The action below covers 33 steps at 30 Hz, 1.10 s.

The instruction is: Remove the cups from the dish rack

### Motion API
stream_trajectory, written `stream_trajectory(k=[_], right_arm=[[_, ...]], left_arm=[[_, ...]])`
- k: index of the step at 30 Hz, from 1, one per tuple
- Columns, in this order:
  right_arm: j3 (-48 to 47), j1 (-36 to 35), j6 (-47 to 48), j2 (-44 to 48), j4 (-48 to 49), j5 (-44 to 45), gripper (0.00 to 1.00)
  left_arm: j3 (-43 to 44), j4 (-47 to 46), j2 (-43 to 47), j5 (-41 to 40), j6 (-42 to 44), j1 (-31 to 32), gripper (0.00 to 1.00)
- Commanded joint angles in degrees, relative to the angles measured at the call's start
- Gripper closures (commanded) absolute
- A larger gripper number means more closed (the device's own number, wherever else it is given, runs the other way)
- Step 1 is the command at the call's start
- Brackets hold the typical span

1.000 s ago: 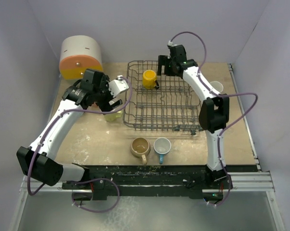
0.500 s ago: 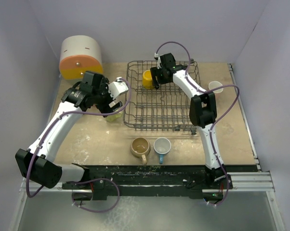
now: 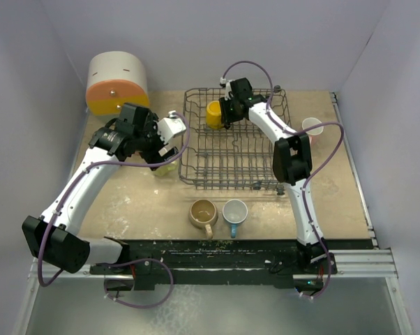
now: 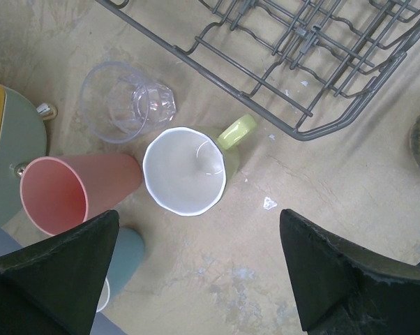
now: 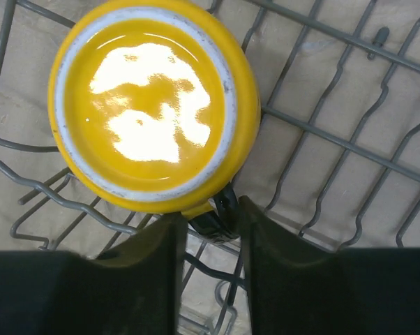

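A yellow cup (image 3: 214,114) sits upside down at the back left of the dark wire dish rack (image 3: 231,166). My right gripper (image 5: 213,222) is closing on the dark handle (image 5: 218,209) of this yellow cup (image 5: 151,105). My left gripper (image 4: 197,241) hangs open left of the rack (image 4: 294,63), holding nothing. Below it stand a yellow-green mug (image 4: 185,171), a salmon tumbler (image 4: 77,192), a clear glass (image 4: 126,101) and a blue mug (image 4: 126,251). A tan mug (image 3: 203,211) and a second blue mug (image 3: 234,211) stand on the table in front of the rack.
A white and orange drawer box (image 3: 116,84) stands at the back left corner. A pink cup (image 3: 312,125) sits on the table right of the rack. Grey walls close in the table on three sides.
My right gripper moved left across the back of the rack to the yellow cup and began closing its fingers on the handle. The left arm has hardly moved.
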<state>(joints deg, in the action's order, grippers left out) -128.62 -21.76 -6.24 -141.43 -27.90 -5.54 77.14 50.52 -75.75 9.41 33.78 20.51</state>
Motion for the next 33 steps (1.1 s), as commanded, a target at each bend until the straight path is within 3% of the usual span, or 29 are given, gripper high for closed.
stream_trajectory(k=[1,7,14,25,29,33], right_arm=[[0.7,-0.6,0.9,1.5,4.6,-0.8,0.7],[2.7,-1.2,1.7,4.5,7.0,0.4,0.87],[5.7,-3.4,3.5,11.0,12.0,6.7,1.0],[8.7,-7.2,7.0,21.1,16.1,18.2,1.0],[9.6,-7.9,3.2,25.3,12.5,17.8,1.0],[17.0,-8.4,-4.6,34.4,9.9,10.4,1.0]], left_arm=[[1.4,-0.5,1.8,1.8,-1.3,-0.2,0.01],[-0.1,0.6,3.9,2.4,-1.3,-0.3,0.01],[-3.9,1.0,6.8,2.6,-1.2,-0.2,0.01],[-3.9,0.7,9.0,1.9,-1.7,-0.2,0.01],[-2.8,-0.2,9.9,1.8,-1.8,-0.3,0.01],[-2.7,-4.0,12.5,2.9,-0.3,-0.3,0.01]])
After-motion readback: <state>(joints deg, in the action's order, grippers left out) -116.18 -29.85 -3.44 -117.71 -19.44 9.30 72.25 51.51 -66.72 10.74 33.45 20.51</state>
